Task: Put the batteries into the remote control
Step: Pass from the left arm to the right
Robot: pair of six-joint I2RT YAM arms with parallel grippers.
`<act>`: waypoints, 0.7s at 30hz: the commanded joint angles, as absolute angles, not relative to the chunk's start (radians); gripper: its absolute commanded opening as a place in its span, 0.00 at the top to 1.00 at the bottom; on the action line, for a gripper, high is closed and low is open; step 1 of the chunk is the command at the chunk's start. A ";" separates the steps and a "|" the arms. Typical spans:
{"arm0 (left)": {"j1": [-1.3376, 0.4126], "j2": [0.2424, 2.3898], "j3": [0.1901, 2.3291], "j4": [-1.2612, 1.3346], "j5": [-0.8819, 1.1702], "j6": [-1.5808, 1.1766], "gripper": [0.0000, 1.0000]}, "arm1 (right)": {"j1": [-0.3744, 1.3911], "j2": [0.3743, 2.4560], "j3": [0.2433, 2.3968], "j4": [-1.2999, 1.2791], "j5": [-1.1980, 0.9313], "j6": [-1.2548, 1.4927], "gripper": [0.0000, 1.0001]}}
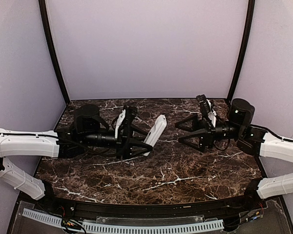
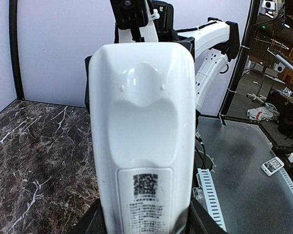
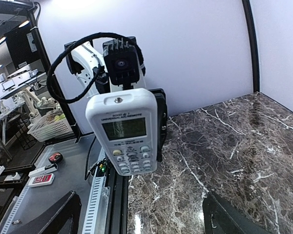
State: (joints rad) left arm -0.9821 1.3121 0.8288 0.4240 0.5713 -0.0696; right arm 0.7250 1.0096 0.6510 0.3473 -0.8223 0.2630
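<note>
My left gripper (image 1: 140, 136) is shut on the lower part of the remote control (image 1: 155, 131), a flat white handset held tilted above the marble table (image 1: 161, 175). In the left wrist view its plain white back (image 2: 141, 122) fills the middle of the frame, with a QR label low down and my black fingers (image 2: 90, 222) at both sides. In the right wrist view its front (image 3: 124, 131) shows a dark display and small buttons. My right gripper (image 1: 178, 132) is open and empty, facing the remote from a short gap; its fingertips (image 3: 63, 214) sit wide apart. No batteries are in view.
Black frame posts (image 1: 53, 53) and purple walls close in the back and sides. A black rail with a white slotted cable duct (image 1: 112, 225) runs along the near edge. Off the table, another small remote (image 2: 272, 165) lies on a grey surface.
</note>
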 commanded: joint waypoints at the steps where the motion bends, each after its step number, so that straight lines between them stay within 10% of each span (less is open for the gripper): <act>1: -0.999 1.282 0.806 0.545 0.602 -0.115 0.68 | 0.787 1.070 0.725 0.438 -0.840 0.281 0.15; 16: -1.024 1.307 0.788 0.581 0.586 -0.124 0.68 | 0.898 1.232 0.845 0.515 -0.851 0.297 0.19; 21: -1.025 1.316 0.776 0.604 0.574 -0.134 0.68 | 0.912 1.254 0.871 0.519 -0.862 0.301 0.34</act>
